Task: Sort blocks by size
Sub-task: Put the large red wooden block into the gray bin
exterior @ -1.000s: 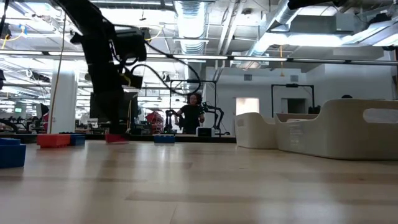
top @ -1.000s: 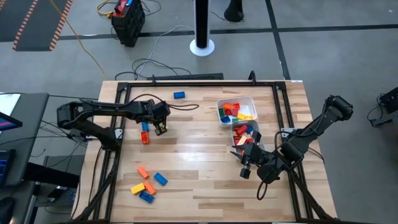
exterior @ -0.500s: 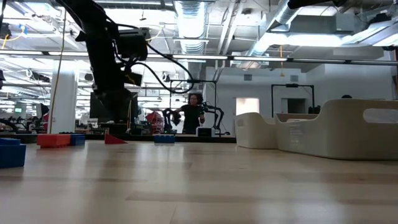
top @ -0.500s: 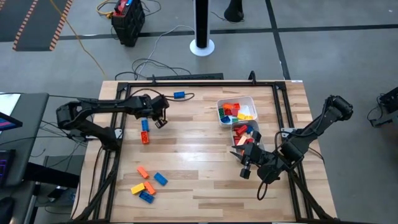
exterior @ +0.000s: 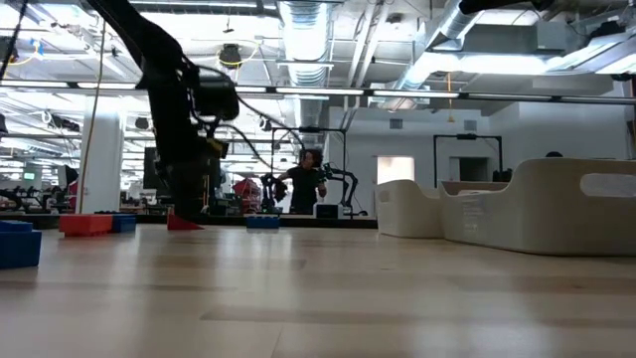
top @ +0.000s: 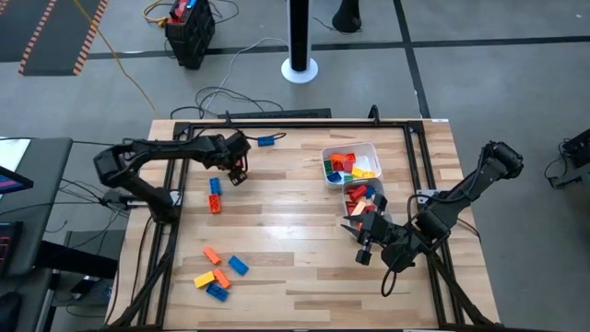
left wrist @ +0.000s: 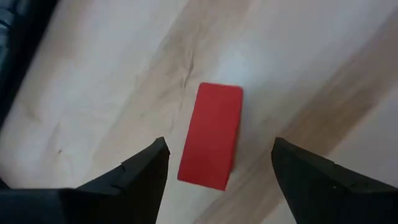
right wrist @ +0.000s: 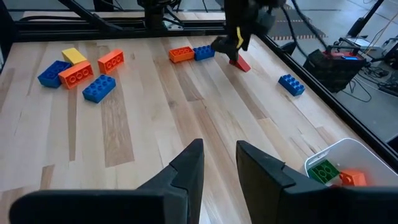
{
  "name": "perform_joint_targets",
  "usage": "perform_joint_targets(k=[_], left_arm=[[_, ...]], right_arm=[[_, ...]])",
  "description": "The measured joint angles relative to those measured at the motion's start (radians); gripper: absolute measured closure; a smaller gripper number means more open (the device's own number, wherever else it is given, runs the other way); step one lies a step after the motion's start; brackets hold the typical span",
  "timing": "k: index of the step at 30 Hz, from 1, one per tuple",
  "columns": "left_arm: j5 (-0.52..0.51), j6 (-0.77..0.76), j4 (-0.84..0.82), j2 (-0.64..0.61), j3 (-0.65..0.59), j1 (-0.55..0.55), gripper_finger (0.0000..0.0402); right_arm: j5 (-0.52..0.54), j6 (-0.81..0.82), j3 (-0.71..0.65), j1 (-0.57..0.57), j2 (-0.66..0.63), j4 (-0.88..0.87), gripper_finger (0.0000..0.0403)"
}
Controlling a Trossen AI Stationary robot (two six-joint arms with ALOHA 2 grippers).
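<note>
Red, the brick (left wrist: 211, 135) under the wide-open left gripper (top: 238, 170) lies loose, well apart from the white tub (top: 351, 163) already holding several bricks; eight more wait outside it, right gripper (top: 365, 242) narrow and empty.

Grey concrete floor (top: 479, 83) with loose cables (top: 230, 92), white pole base (top: 300, 69), ceiling strip lights (exterior: 308, 25).

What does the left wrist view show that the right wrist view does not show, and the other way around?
Only the left wrist view shows the red bar-shaped block from directly above, lying flat between the open left gripper. Only the right wrist view shows the blue, orange and yellow blocks, the white plastic tub and the right gripper. Both show the red block and the wooden table.
</note>
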Motion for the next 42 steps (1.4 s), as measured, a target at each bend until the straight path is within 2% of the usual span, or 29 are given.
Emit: perform_joint_targets(k=[8,15,21,24,30,33,37,42], left_arm=[[0.001,0.012,0.002,0.111,0.006,0.035,0.0163],[0.019,0.037,-0.005,0.117,0.006,0.029,0.0280],[0.027,0.035,-0.031,0.123,0.036,0.002,0.0279],[0.089,0.031,-0.019,0.127,0.080,-0.047,0.0279],[0.236,0.013,0.132,0.125,0.131,-0.164,0.0279],[0.265,0.000,0.212,0.132,0.160,-0.244,0.0279],[0.262,0.005,0.224,0.190,0.236,-0.327,0.0279],[0.285,0.010,0.265,0.289,0.346,-0.403,0.0279]], right_arm=[[0.000,-0.008,0.000,0.009,0.000,0.000,0.0280],[0.000,-0.011,0.000,0.008,0.000,-0.001,0.0280],[0.000,-0.011,0.000,0.006,0.000,-0.001,0.0280],[0.000,-0.012,0.000,0.004,0.000,-0.001,0.0280],[0.000,-0.023,0.000,-0.011,0.000,-0.001,0.0280],[0.000,-0.024,0.000,-0.022,0.000,-0.003,0.0280],[0.000,-0.023,0.000,-0.029,0.006,-0.003,0.0280],[-0.055,-0.002,0.000,-0.036,0.007,-0.009,0.0280]])
